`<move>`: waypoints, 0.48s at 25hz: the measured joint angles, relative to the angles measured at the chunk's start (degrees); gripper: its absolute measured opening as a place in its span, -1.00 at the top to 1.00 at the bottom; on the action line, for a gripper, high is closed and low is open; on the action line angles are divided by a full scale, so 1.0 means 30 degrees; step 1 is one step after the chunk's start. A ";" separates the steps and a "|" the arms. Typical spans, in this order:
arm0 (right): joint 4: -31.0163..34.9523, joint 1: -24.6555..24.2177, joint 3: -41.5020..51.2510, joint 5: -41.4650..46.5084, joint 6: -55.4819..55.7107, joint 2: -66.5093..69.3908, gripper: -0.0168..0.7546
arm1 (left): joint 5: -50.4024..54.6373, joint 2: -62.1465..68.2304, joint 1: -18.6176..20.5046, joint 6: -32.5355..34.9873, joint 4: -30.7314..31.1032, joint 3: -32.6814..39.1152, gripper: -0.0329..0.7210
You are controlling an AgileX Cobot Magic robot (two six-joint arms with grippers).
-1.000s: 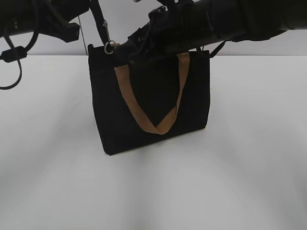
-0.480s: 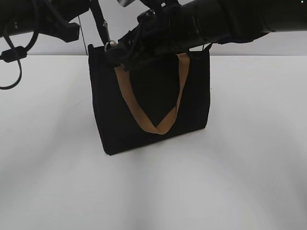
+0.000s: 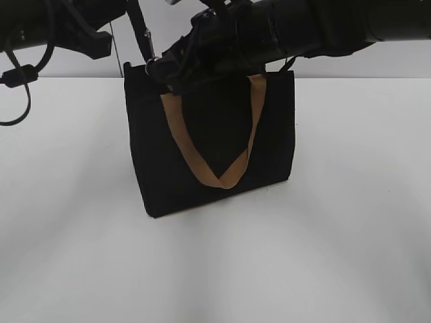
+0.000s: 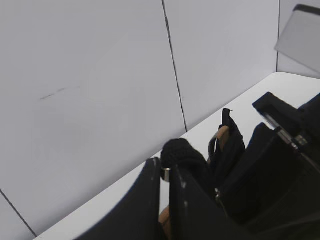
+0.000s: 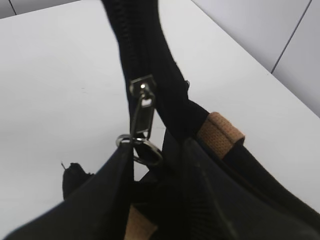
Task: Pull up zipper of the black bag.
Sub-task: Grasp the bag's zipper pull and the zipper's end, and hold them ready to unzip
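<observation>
The black bag (image 3: 215,148) stands upright on the white table (image 3: 350,222), its tan handle (image 3: 222,178) hanging down the front. Its zipper (image 5: 131,45) rises steeply at the bag's left corner. My left gripper (image 4: 165,167) is shut on the zipper's bunched black end (image 4: 182,155) and holds it raised; in the exterior view only a black strip (image 3: 140,30) shows there. My right gripper (image 3: 161,68) reaches across the bag's top. In the right wrist view its fingertips (image 5: 157,150) are closing around the silvery zipper pull's ring (image 5: 146,151); dark fabric fills the gap.
A grey panelled wall (image 4: 100,75) stands close behind the table. Both black arms (image 3: 323,27) hang over the bag's top edge. A black cable (image 3: 17,87) loops down at the far left. A tan handle (image 5: 220,132) lies beside my right fingers.
My right gripper and the silvery ring have shifted slightly left along the bag's top edge. The bag and the left arm have stayed in place.
</observation>
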 joint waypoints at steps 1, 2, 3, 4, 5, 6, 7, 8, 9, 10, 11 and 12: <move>0.0000 0.0000 0.0000 0.0000 0.0000 0.0000 0.31 | 0.0000 0.0000 0.0000 0.0000 0.0000 0.0000 0.88; 0.0000 0.0000 0.0000 0.0013 0.0000 0.0000 0.31 | 0.0000 0.0000 0.0000 0.0000 0.0000 0.0000 0.88; 0.0000 0.0000 0.0000 0.0013 0.0000 0.0000 0.32 | 0.0000 0.0000 0.0000 0.0000 0.0000 0.0000 0.88; 0.0000 0.0000 0.0000 0.0035 0.0000 0.0000 0.33 | 0.0000 0.0000 0.0000 0.0000 0.0000 0.0000 0.88; 0.0000 0.0000 0.0000 0.0035 0.0000 0.0000 0.34 | 0.0000 0.0000 0.0000 0.0000 0.0000 0.0000 0.88; 0.0000 0.0000 0.0000 0.0052 0.0000 0.0000 0.36 | 0.0000 0.0000 0.0000 0.0000 0.0000 0.0000 0.88; 0.0000 0.0000 0.0000 0.0136 0.0046 0.0000 0.40 | 0.0000 0.0000 0.0000 0.0000 0.0000 0.0000 0.88; 0.0000 0.0000 0.0000 0.0233 0.0086 0.0000 0.43 | 0.0000 0.0000 0.0000 0.0000 0.0000 0.0000 0.88; 0.0000 0.0000 0.0000 0.0382 0.0121 0.0000 0.48 | 0.0000 0.0000 0.0000 0.0000 0.0000 0.0000 0.88; 0.0000 0.0000 0.0000 0.0508 0.0184 0.0000 0.53 | 0.0000 0.0000 0.0000 0.0000 0.0000 0.0000 0.88; 0.0000 0.0000 0.0000 0.0552 0.0208 0.0000 0.58 | 0.0000 0.0000 0.0000 0.0000 0.0000 0.0000 0.88; 0.0000 0.0000 0.0000 0.0570 0.0251 0.0000 0.61 | 0.0000 0.0000 0.0000 0.0000 0.0000 0.0000 0.88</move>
